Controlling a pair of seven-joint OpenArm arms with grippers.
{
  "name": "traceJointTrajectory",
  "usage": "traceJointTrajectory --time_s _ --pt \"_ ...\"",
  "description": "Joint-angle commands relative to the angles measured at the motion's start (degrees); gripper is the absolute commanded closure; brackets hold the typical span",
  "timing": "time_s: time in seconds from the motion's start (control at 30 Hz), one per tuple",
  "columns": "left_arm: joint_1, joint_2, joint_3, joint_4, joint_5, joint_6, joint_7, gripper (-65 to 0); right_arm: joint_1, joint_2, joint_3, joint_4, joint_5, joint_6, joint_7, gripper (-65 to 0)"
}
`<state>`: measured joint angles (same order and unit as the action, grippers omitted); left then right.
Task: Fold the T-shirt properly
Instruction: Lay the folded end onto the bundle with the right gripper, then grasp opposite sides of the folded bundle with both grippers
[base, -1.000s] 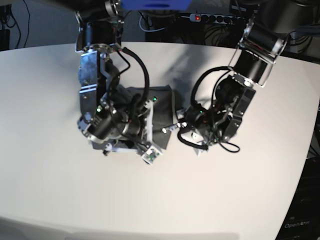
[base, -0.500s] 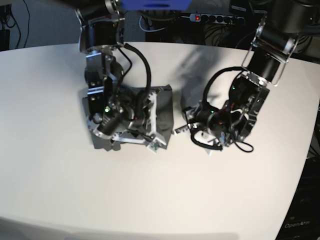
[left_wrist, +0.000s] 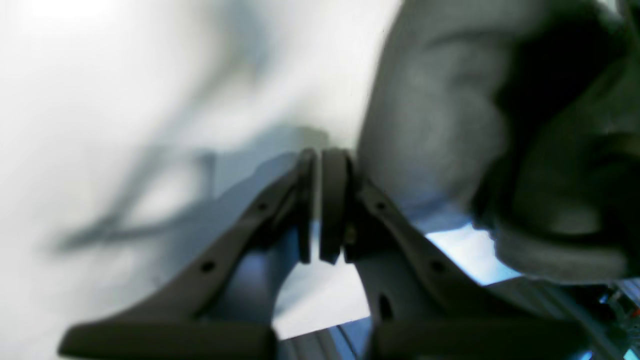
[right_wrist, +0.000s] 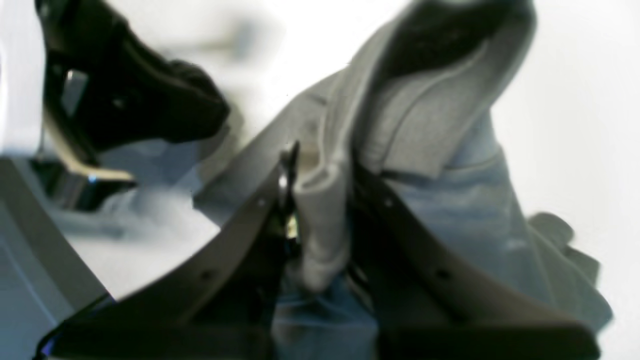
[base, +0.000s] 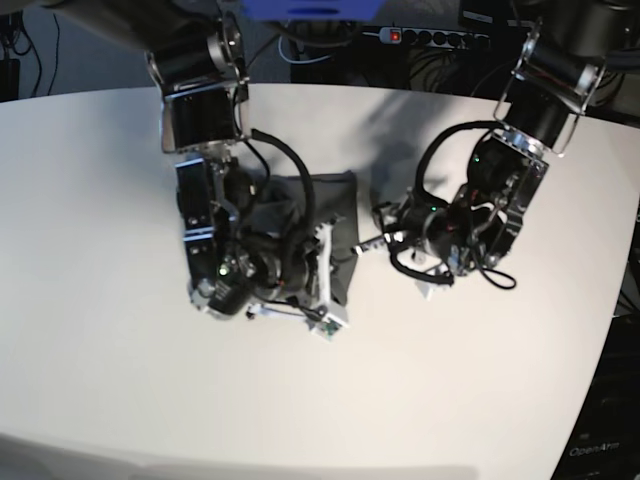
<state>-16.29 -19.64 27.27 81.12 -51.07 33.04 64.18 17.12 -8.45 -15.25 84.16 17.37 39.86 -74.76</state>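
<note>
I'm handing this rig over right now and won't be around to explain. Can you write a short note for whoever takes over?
Right gripper: shut on a bunched fold of the T-shirt, cloth pinched between its fingers.
Left gripper: shut, holding nothing, just beside the shirt's edge.
T-shirt: a compact dark bundle mid-table, largely under the right arm.
Done: shirt looks gathered into a small, roughly rectangular pack.
Left: lay down and release the held fold, check that the edges are neat, pull both arms clear.
</note>
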Motion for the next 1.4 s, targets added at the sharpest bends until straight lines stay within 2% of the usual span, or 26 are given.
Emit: traceJointTrajectory --time_s 0.0,0.2,0.27,0.33,0.5,0.57,0.8,0.97,1.07,1.2,1.27,1.37 --pt "-0.9 -0.1 -0.3 0.9 -0.5 -0.1 0.3 -2.6 1.9 -0.6 -0.2 -0.4 1.4 0.1 1.8 -1.5" --pt "-0.5 -0.8 -0.3 0.9 -0.5 -0.1 0.3 -2.6 2.3 -0.6 -1.9 -5.9 1.5 0.1 5.8 -1.6" --pt "-0.3 -1.2 -0.4 0.9 -0.8 -0.1 0.2 -2.6 2.3 -0.6 -2.3 -6.2 1.5 0.1 6.2 -3.5" --pt "-0.1 -1.3 -0.8 1.5 -0.8 -0.1 0.2 -2.6 2.2 -0.6 -2.3 -6.2 1.5 0.1 6.2 -9.6" --pt "1.6 -1.3 -4.4 4.2 -0.5 -0.1 0.3 -2.6 2.3 -0.6 -1.9 -6.1 1.5 0.1 6.2 -32.9" --pt "1.6 -1.3 -4.8 4.5 -0.5 -0.1 0.3 -2.6 2.3 -0.6 -1.9 -6.1 1.5 0.1 6.2 -38.3" --pt "1.7 -2.2 -5.0 4.4 -1.0 -0.1 0.3 -2.6 4.1 -0.6 -2.1 -6.1 1.8 0.1 5.3 -46.9" --pt "3.1 -4.4 -7.5 4.5 -1.1 -0.2 0.3 -2.6 4.3 -0.6 -1.9 -5.9 8.9 0.1 3.4 -56.7" --pt "3.6 -6.2 -8.8 4.5 -1.2 -0.5 0.3 -2.6 4.3 -0.4 -2.0 -5.8 11.0 0.1 3.8 -55.6" --pt "6.6 -8.9 -13.3 6.2 -3.0 -0.6 0.3 -2.6 4.3 -0.4 -2.0 -5.8 11.0 0.1 3.7 -49.9" --pt "7.8 -10.6 -15.5 7.2 -3.9 -0.6 0.3 -2.6 4.3 -0.4 -2.0 -5.8 11.0 0.1 3.8 -43.5" --pt "9.2 -12.0 -17.2 8.2 -4.4 -0.6 0.3 -2.6 4.9 -0.2 -2.1 -5.8 10.9 0.1 3.8 -29.0"
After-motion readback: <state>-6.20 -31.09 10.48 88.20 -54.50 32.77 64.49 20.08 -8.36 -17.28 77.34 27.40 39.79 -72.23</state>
